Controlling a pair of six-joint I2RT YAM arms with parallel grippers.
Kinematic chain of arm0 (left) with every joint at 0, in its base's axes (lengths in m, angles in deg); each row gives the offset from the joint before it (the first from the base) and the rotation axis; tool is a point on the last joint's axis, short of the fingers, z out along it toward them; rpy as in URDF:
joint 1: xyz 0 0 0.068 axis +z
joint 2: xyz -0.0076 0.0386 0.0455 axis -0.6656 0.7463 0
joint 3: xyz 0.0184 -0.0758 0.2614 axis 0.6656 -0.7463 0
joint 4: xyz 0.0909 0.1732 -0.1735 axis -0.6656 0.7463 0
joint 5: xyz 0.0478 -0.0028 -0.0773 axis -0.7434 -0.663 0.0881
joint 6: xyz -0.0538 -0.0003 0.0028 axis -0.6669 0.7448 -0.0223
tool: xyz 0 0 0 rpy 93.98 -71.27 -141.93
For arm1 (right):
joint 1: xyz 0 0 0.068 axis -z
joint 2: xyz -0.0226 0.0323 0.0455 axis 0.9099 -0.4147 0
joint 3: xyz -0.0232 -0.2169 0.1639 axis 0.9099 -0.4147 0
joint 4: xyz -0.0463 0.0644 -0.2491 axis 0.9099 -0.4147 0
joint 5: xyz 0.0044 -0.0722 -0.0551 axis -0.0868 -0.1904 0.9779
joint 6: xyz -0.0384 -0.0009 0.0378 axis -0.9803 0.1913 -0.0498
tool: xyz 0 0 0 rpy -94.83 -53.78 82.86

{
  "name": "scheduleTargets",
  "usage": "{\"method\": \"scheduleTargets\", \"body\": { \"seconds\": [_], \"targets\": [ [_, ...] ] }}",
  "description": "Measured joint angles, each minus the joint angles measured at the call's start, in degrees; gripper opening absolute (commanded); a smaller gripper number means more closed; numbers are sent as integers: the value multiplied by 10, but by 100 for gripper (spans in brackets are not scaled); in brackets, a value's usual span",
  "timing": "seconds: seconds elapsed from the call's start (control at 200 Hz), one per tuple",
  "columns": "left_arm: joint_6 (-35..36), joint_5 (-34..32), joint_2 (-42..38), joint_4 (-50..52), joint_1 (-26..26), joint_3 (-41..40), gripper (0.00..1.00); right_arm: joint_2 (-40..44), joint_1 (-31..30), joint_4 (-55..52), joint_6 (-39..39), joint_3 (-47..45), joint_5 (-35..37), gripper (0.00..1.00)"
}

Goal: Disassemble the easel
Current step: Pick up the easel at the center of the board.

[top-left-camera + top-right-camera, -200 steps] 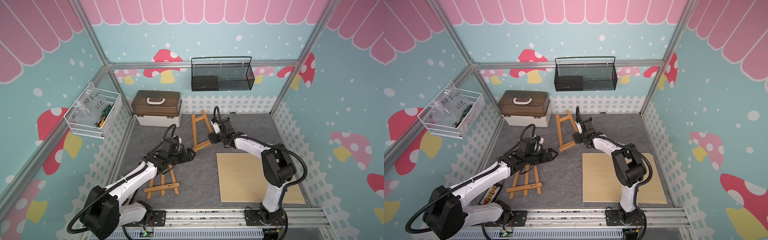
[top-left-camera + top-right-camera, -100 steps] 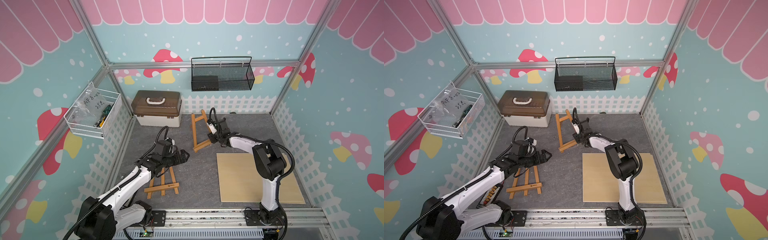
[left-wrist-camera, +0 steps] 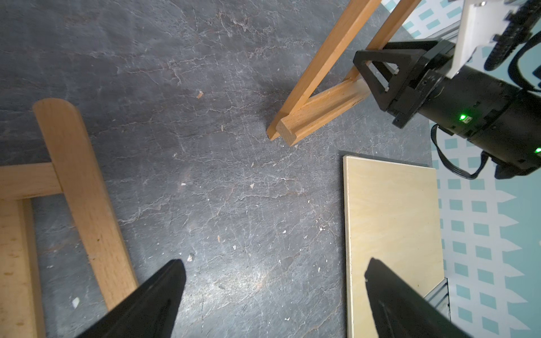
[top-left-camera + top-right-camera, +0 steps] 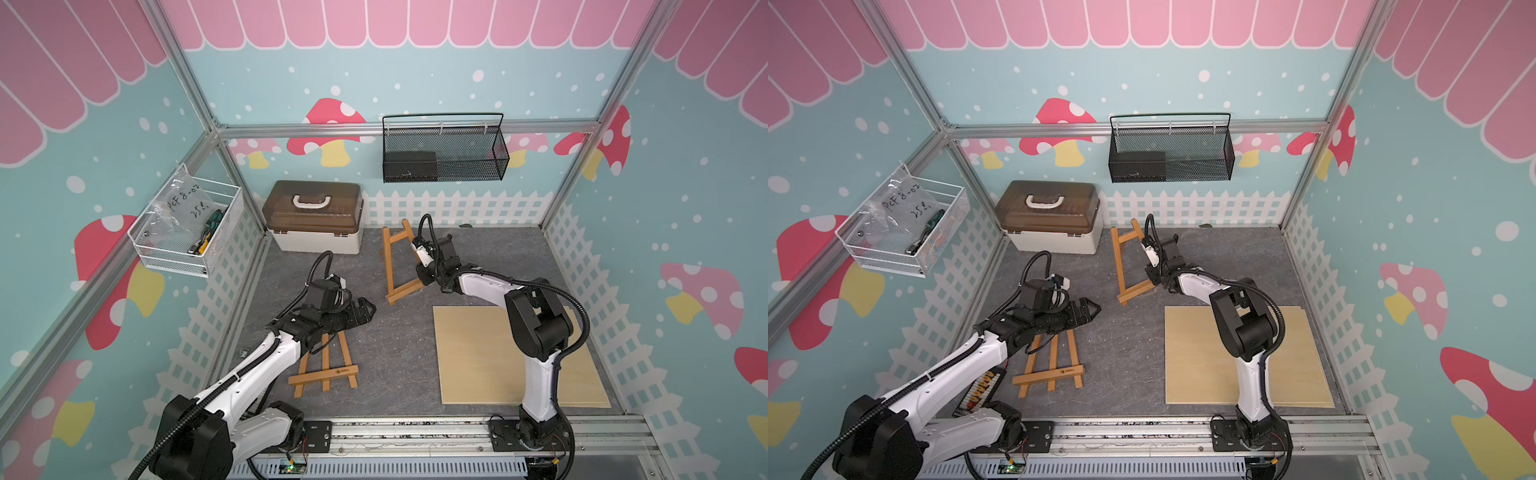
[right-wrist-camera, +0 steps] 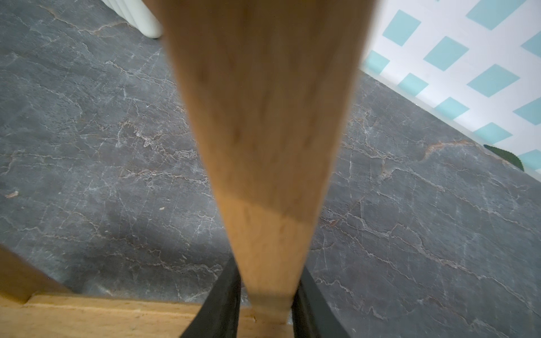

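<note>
**A:** Where is the easel?

**B:** It's in two pieces on the desk. The standing easel frame is propped up and leaning near the back, beside the storage box. In the left wrist view one end of its ledge bar sits on the grey surface. The flat easel part lies nearer the front, partly under the left arm.

**A:** And the right claw?

**B:** It is closed on the standing easel frame. In the right wrist view its black fingers sit on either side of a wooden leg, just where the leg meets the ledge bar.

**A:** The left claw?

**B:** It is spread wide with nothing between the fingers – only bare desk shows in the gap. It hangs over the desk just past the top end of the flat easel part and points toward the standing easel frame, well short of touching it.

**A:** Anything else nearby?

**B:** A plywood board lies flat on the right side of the desk – it is apart from both easel pieces, with the right arm rising over it.
</note>
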Motion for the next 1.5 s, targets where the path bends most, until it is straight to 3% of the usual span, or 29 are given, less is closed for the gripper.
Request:
{"method": "scheduleTargets", "body": {
  "seconds": [0.715, 0.921, 1.366, 1.501],
  "targets": [
    [1, 8, -2, -6, 28, 0, 99, 38, 0, -30, -8, -9, -6, 16],
    [3, 24, 8, -13, 65, 10, 99, 78, 0, -51, -8, -21, -17, 13],
    [20, 83, 125, -41, 125, 135, 99, 194, -28, -106, -4, -53, -46, 13],
    [20, 108, 167, -58, 137, 156, 94, 208, -46, -122, 3, -57, -54, 13]
  ]
}}
